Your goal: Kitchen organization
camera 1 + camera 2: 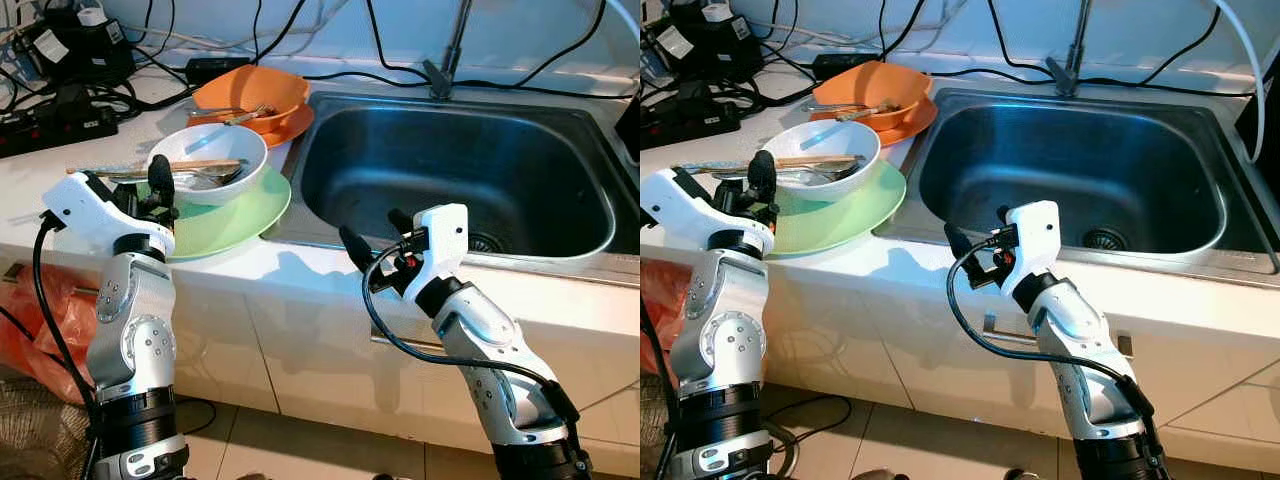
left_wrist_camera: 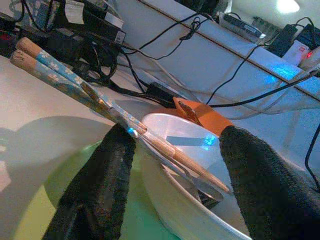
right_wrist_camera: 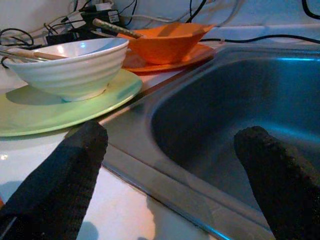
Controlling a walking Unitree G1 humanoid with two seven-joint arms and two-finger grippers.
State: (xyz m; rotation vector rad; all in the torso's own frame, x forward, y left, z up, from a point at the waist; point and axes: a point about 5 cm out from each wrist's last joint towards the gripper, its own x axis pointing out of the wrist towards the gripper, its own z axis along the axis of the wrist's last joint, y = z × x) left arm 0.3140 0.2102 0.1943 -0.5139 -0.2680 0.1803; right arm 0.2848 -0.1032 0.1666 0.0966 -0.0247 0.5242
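Currently lying across the rim of the white bowl (image 1: 210,160): a pair of chopsticks (image 1: 150,168), long axis running side to side along the counter, the blue-patterned handle ends pointing toward the robot's left and jutting past the rim, the tips pointing toward the sink (image 1: 455,170). Metal cutlery is resting inside the same bowl. The bowl is sitting on a green plate (image 1: 235,215) at the counter's front edge. Behind it, an orange bowl (image 1: 255,95) is sitting on an orange plate beside the sink's corner, with utensils inside. The left gripper (image 2: 172,165) is hovering at the white bowl's near side, fingers spread, holding nothing. The right gripper (image 3: 167,165) is hovering over the sink's front rim, fingers spread, holding nothing.
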